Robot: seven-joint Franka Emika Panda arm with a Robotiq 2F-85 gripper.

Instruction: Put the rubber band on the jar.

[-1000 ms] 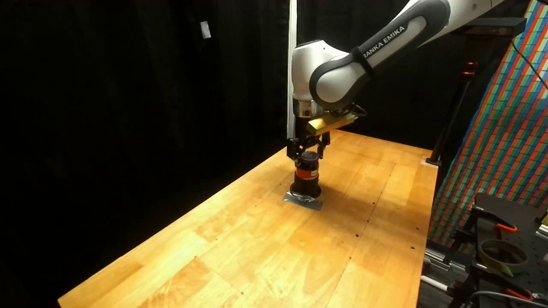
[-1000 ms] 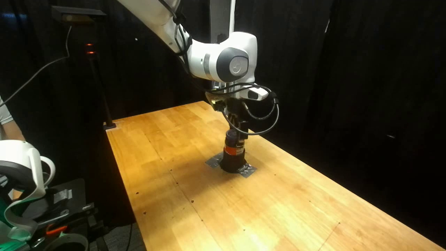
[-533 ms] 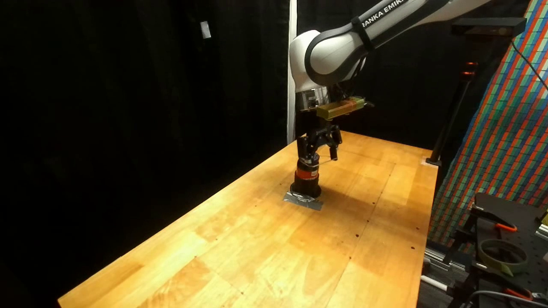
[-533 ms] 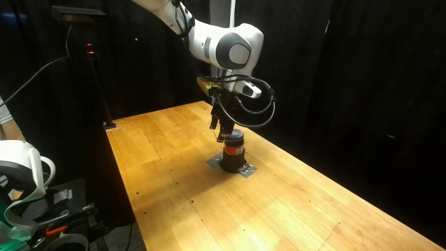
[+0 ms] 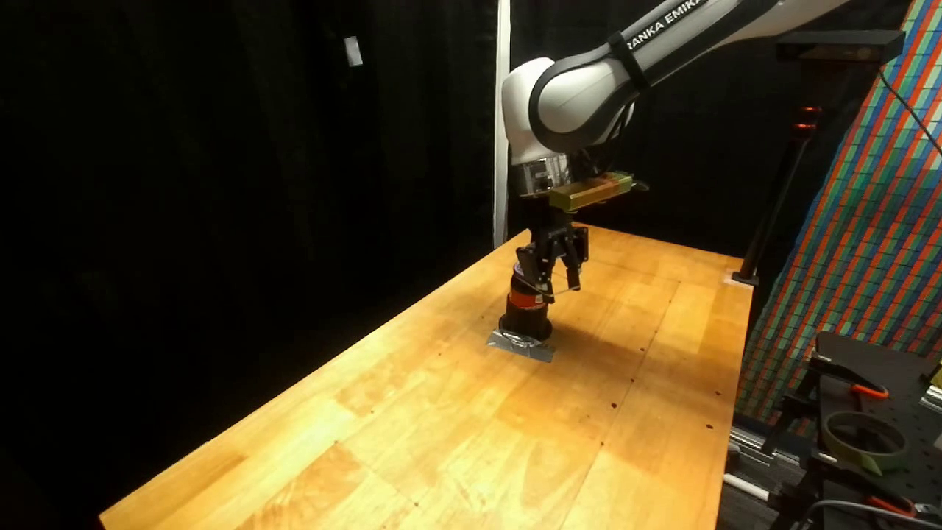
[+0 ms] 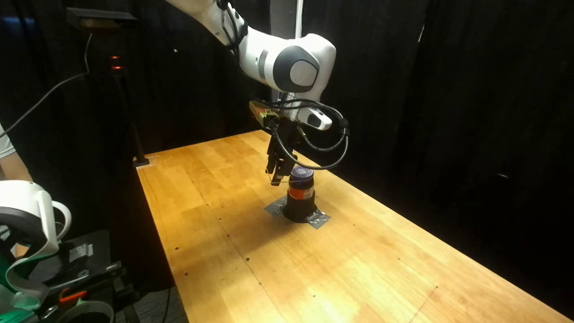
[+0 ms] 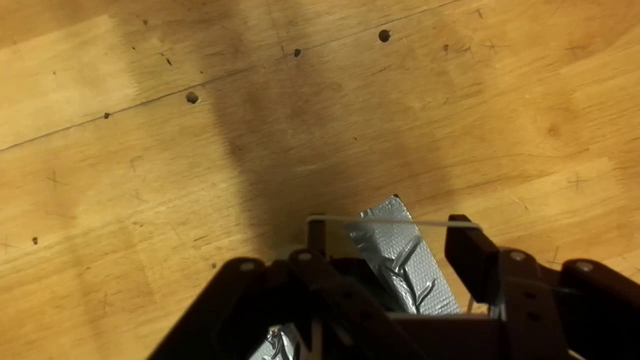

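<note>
The jar [image 5: 527, 300], with a dark purplish lid and an orange-red label, stands upright in a black holder; it also shows in an exterior view [image 6: 300, 193]. My gripper [image 5: 561, 293] is low beside the jar, its fingertips apart at about lid height. A thin pale rubber band [image 7: 385, 221] is stretched across both fingertips in the wrist view. In an exterior view the rubber band [image 6: 291, 182] runs from the fingertips across the jar's upper part, and it seems to loop around it. The jar's far side is hidden, and the gripper hides the jar in the wrist view.
Grey tape strips [image 6: 319, 220] fix the black holder [image 6: 299, 210] to the wooden table [image 5: 441, 442]. A dark post [image 6: 128, 116] stands at the table's far corner. A black cart with a tape roll [image 5: 865, 440] stands beside the table.
My gripper was over the jar's lid with fingers wide. It rose and shifted off to one side of the jar, then lowered slightly, and its fingers came closer together. The jar stays put.
</note>
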